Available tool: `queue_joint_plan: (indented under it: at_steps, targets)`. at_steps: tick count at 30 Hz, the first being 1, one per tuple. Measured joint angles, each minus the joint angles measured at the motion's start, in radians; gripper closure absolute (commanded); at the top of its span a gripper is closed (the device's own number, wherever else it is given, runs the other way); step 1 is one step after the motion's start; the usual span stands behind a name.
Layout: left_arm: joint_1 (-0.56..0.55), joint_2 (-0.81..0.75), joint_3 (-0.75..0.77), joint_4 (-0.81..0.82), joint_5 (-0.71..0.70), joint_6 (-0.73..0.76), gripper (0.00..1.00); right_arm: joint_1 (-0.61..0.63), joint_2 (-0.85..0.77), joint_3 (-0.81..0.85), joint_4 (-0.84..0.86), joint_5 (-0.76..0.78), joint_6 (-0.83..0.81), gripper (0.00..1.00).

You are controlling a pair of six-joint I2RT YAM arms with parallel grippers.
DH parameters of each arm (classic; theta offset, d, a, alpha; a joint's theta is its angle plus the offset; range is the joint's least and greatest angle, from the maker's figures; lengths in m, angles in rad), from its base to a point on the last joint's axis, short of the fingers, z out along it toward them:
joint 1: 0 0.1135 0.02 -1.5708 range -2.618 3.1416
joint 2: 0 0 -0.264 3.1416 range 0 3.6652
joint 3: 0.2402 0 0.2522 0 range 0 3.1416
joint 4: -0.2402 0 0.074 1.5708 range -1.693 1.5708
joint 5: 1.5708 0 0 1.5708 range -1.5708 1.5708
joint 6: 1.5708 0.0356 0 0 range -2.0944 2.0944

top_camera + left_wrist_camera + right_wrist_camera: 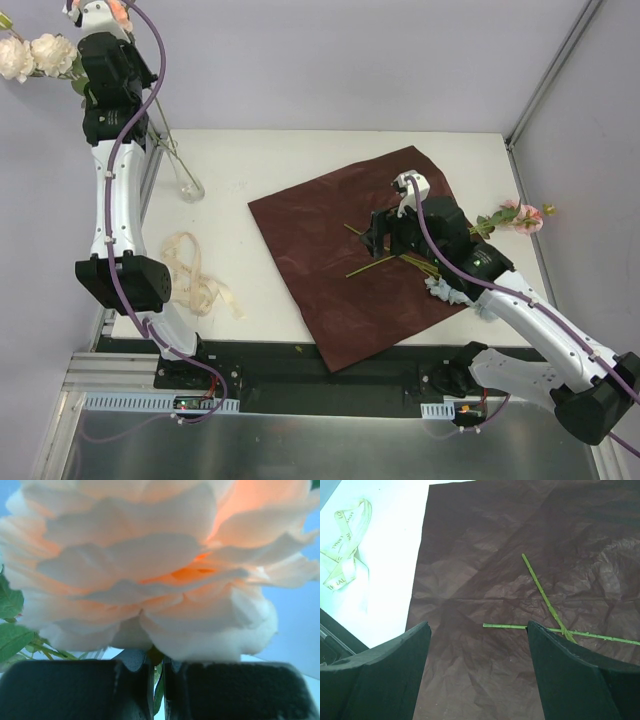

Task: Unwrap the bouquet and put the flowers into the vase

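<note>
My left gripper (108,22) is raised at the top left edge of the top view, shut on a flower stem just under a large cream-peach bloom (160,565). Cream blooms (40,55) hang beside it. Thin stems (165,135) run down to the clear glass vase (188,185), and their ends appear to be in its neck. The dark red wrapping paper (340,260) lies spread flat. My right gripper (375,235) hovers open over it, near two crossed green stems (540,587). A pink flower (525,217) and a pale blue one (445,290) lie by my right arm.
The cream ribbon (195,275) lies loose on the white table (270,160), left of the paper and in front of the vase. A metal frame post (550,80) rises at the table's back right corner. The paper's front corner hangs over the table's near edge.
</note>
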Motion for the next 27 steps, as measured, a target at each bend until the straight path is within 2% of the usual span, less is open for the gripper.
queue_joint_plan:
  at_steps: [11,25,27]
  targets:
    - [0.006,0.018,-0.106,0.006,-0.077,-0.021,1.00,0.000,0.001,-0.007,0.008,-0.004,0.002,0.20]
    - [0.006,0.049,-0.142,0.016,-0.115,-0.022,1.00,-0.005,0.010,-0.013,0.012,-0.032,0.014,0.20]
    - [0.006,0.061,-0.151,0.023,-0.116,-0.022,0.96,-0.005,0.010,-0.014,0.014,-0.034,0.017,0.20]
